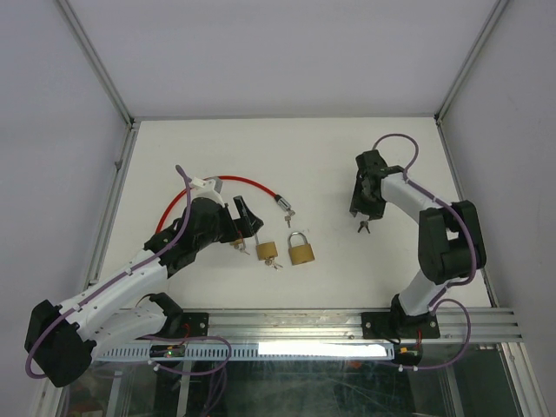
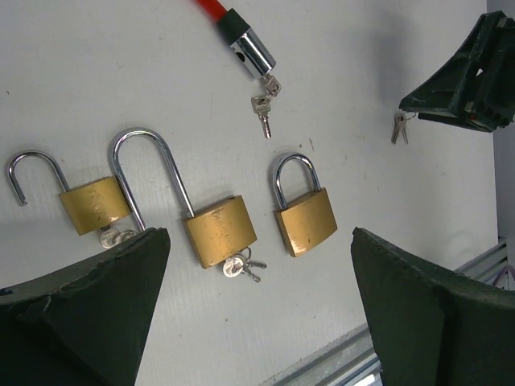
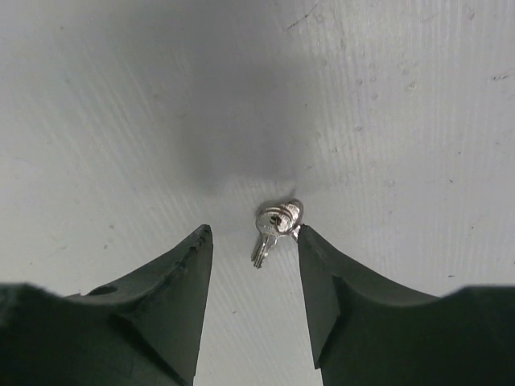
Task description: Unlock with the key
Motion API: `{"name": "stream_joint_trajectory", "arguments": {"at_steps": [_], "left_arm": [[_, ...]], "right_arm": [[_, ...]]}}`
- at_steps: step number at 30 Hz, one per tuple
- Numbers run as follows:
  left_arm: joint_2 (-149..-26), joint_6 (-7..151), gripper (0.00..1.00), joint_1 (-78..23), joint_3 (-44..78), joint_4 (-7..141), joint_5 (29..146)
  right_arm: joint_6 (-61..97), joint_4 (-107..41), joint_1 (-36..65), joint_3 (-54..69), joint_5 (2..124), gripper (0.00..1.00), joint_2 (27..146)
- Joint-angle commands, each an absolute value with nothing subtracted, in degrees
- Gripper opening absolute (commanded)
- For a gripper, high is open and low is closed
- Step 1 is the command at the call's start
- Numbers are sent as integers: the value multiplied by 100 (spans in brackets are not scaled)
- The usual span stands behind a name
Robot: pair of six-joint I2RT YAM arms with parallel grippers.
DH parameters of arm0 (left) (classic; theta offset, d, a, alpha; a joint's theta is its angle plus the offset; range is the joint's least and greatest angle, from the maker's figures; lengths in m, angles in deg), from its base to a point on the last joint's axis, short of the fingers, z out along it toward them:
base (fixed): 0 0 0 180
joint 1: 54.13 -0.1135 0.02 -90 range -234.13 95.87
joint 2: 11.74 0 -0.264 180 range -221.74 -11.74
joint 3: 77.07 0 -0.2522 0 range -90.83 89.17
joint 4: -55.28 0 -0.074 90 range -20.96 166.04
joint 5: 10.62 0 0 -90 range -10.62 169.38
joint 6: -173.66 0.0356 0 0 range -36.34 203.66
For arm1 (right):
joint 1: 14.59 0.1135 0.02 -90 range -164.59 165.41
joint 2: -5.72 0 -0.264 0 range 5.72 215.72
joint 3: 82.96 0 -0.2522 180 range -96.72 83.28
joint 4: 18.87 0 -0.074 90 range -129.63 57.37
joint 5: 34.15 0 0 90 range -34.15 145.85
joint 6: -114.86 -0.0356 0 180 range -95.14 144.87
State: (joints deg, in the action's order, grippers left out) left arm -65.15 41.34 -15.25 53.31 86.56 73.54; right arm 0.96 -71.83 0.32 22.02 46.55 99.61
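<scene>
Three brass padlocks lie in a row in the left wrist view. The left one (image 2: pixel 95 205) and the long-shackled middle one (image 2: pixel 219 231) have open shackles and keys in their bases. The right padlock (image 2: pixel 306 219) (image 1: pixel 301 248) is shut and has no key in it. My left gripper (image 2: pixel 259 237) (image 1: pixel 248 217) is open and empty, hovering over the padlocks. A loose bunch of keys (image 3: pixel 278 225) (image 1: pixel 363 228) lies on the table. My right gripper (image 3: pixel 254 233) (image 1: pixel 363 208) is open around it, the right fingertip (image 3: pixel 310 241) touching the key ring.
A red cable lock (image 1: pixel 221 184) curves behind the left arm; its chrome end (image 2: pixel 248 48) has small keys (image 2: pixel 262 112) hanging from it. The white table (image 1: pixel 330 156) ends at a metal rail (image 1: pixel 347 321) at the near edge.
</scene>
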Motion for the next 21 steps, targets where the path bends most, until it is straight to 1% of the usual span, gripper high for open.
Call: {"name": "stream_joint_trajectory", "arguments": {"at_steps": [1, 3, 6, 8, 10, 12, 16, 21], "left_arm": [[-6507, 4313, 99, -1588, 5142, 8435, 7404], [-6526, 4336, 99, -1582, 5127, 8449, 7410], [-6536, 4350, 99, -1582, 5109, 8466, 7405], [-6529, 4350, 99, -1588, 5104, 8469, 7411], [-6527, 4350, 99, -1582, 5104, 8468, 7400], [-6527, 4335, 99, -1585, 5100, 8468, 7399], [-6580, 4306, 99, -1582, 5059, 8449, 7416], [-6714, 4298, 99, -1581, 4952, 8345, 7560]], "right_arm": [[184, -7120, 11, 1918, 4396, 50, 10308], [148, -7123, 11, 1891, 4395, 49, 10458], [86, -7092, 3, 1940, 4436, 44, 10573], [78, -7064, 0, 1982, 4548, 36, 10570], [69, -7038, 9, 2026, 4679, 24, 10481], [42, -6985, 26, 2071, 4858, 14, 10290], [-83, -6864, 90, 2119, 5321, 0, 9861], [-388, -6563, 319, 2199, 5782, 0, 9359]]}}
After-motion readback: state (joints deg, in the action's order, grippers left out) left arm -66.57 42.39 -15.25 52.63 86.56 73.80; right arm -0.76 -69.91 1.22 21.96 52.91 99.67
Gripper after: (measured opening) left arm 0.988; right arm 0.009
